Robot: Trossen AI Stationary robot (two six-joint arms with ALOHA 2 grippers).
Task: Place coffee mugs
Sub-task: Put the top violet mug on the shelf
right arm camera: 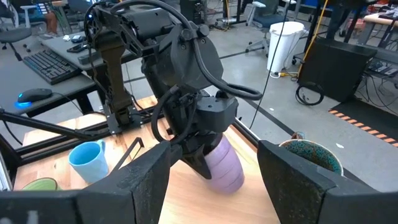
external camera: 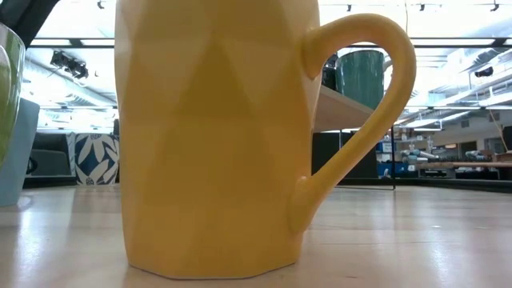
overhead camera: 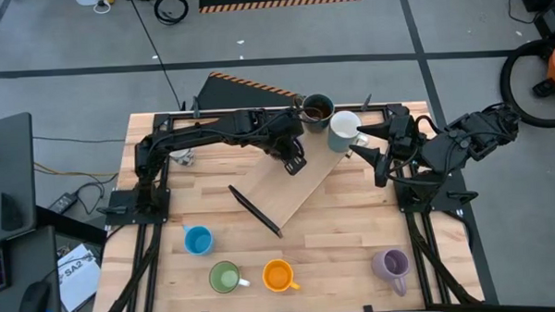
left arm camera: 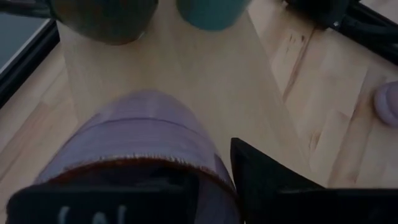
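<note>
My left gripper reaches over a slanted light wooden board and is shut on a lilac mug, which the high view hides under it. My right gripper is open beside the board's right edge, close to a white mug and facing the left gripper. A dark mug stands at the board's far end. Blue, green, orange and a second lilac mug stand upright along the table's near edge. My left gripper holds the lilac mug at its rim, from above and slanting down. One finger lies outside the wall; the other seems to sit in the mouth. The mug hangs tilted, base toward the board; whether the base touches the board, I cannot tell.
A thin dark bar lies along the board's near-left edge. The arm bases and black frame rails line the table's left and right sides. In the low view the orange mug fills the picture. Bare tabletop lies between the board and the near mugs.
</note>
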